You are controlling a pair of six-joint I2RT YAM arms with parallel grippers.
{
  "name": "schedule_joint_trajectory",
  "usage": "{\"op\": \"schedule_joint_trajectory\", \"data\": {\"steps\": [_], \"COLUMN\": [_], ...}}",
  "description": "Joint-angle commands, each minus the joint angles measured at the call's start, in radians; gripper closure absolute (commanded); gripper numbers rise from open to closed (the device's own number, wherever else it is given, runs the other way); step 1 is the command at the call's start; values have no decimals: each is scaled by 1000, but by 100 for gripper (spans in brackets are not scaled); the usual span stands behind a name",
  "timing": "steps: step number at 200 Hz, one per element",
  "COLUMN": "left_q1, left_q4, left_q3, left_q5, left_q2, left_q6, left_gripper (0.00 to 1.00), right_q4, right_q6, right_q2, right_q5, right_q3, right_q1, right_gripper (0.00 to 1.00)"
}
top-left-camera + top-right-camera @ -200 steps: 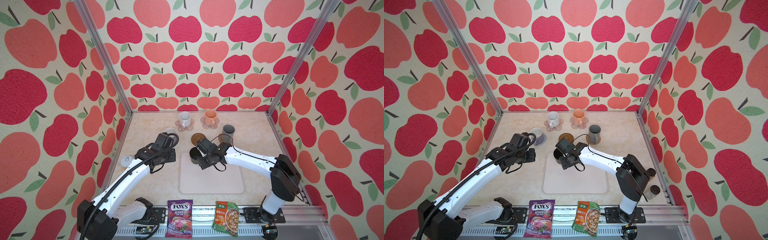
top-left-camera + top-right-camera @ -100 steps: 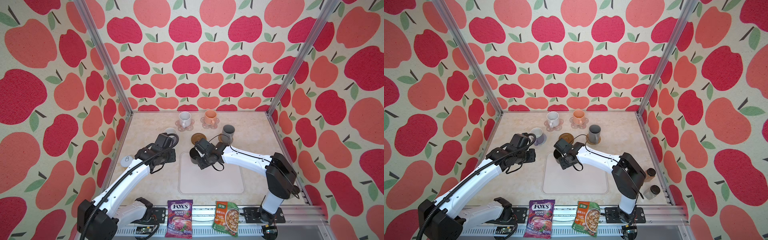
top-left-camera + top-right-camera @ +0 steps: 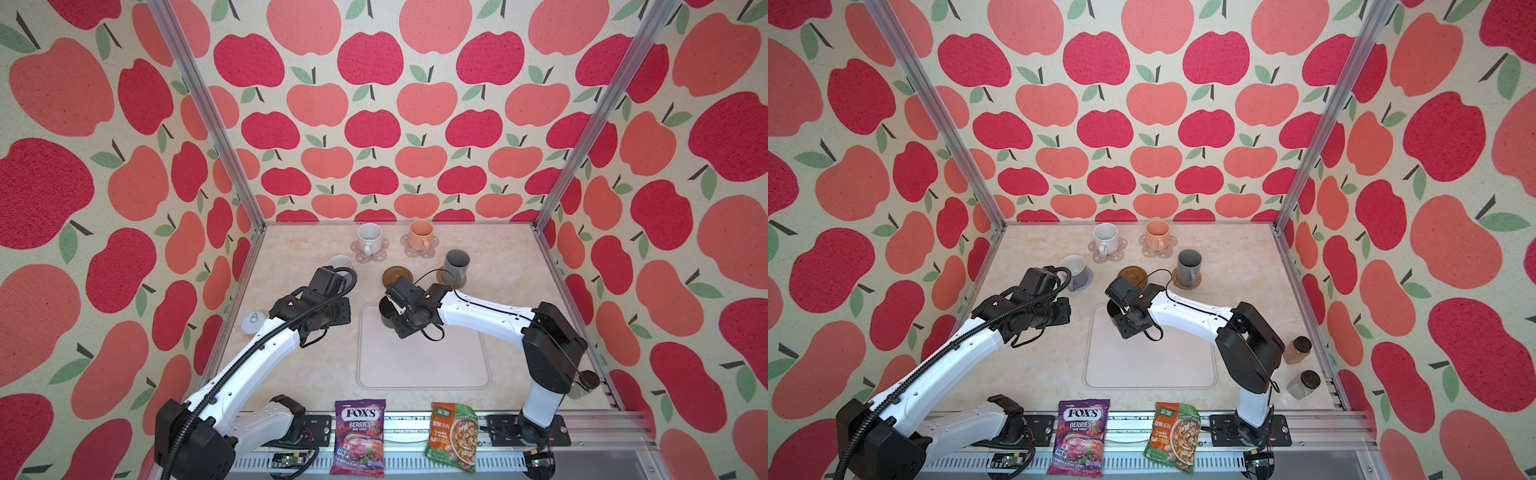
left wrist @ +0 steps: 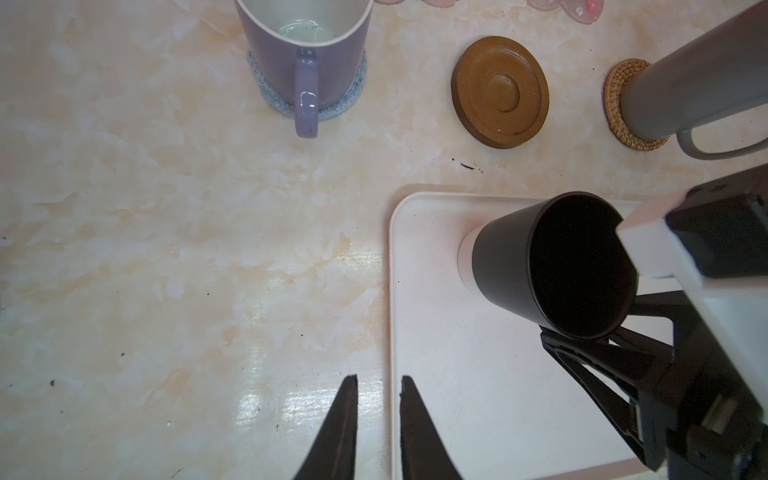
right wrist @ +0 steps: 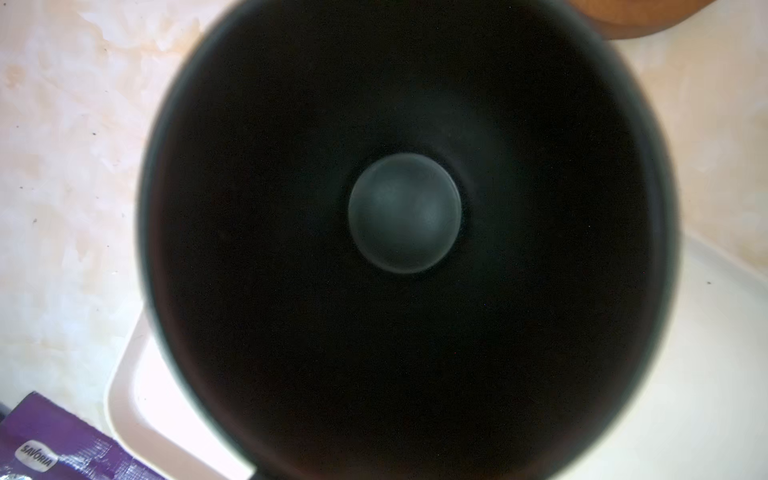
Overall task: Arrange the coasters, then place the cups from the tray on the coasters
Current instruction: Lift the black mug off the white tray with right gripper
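Five mugs are in sight, and four of them sit on coasters at the back of the table. The speckled white mug stands on one pink flower coaster. The peach mug stands on the second pink flower coaster. The dark grey mug is on the tan rattan coaster. The lavender mug is on the grey woven coaster. It is white inside and has nothing in it.

The brown round coaster lies bare, just past the far edge of the tray.

The black mug is the only thing on the tray. It stands upright near a far corner of the tray, and the right wrist view looks straight down into it: it is empty. The right gripper is right at this mug, on the side away from the left arm. Its fingers are partly hidden there, so I cannot tell if they pinch the mug.

The left gripper hangs over the table beside the tray's edge. Its fingers are pressed nearly together and hold nothing.

Two lidded jars stand by the right wall, a jar with brown stuff and a jar with grey stuff. A FOX'S candy bag and a soup packet lie at the front.
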State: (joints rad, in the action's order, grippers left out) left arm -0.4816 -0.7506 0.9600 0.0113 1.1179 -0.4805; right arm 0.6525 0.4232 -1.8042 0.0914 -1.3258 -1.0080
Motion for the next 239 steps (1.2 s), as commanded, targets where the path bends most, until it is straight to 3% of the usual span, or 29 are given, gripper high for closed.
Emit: {"op": "schedule_joint_trajectory", "data": {"steps": [1, 69, 137, 211, 239], "left_q1": [6, 13, 13, 14, 14], "left_q4": [7, 8, 10, 2, 2], "left_q3": [-16, -15, -10, 2, 0], "left_q5": [-1, 3, -3, -2, -2], "left_q2": [-1, 4, 8, 8, 7], "left_q6": [-4, 0, 0, 3, 1], "left_gripper": [78, 78, 78, 78, 78], "right_q4": [15, 21, 24, 30, 18], "right_q6": [-13, -10, -8, -1, -6], "right_q2": [-15, -26, -21, 11, 38], "right_q5": [-6, -3, 4, 88, 116], "right_q3": [-32, -37, -33, -20, -1], "right_q1": [-6, -6, -6, -6, -4], "right_gripper": [59, 63, 79, 99, 100]}}
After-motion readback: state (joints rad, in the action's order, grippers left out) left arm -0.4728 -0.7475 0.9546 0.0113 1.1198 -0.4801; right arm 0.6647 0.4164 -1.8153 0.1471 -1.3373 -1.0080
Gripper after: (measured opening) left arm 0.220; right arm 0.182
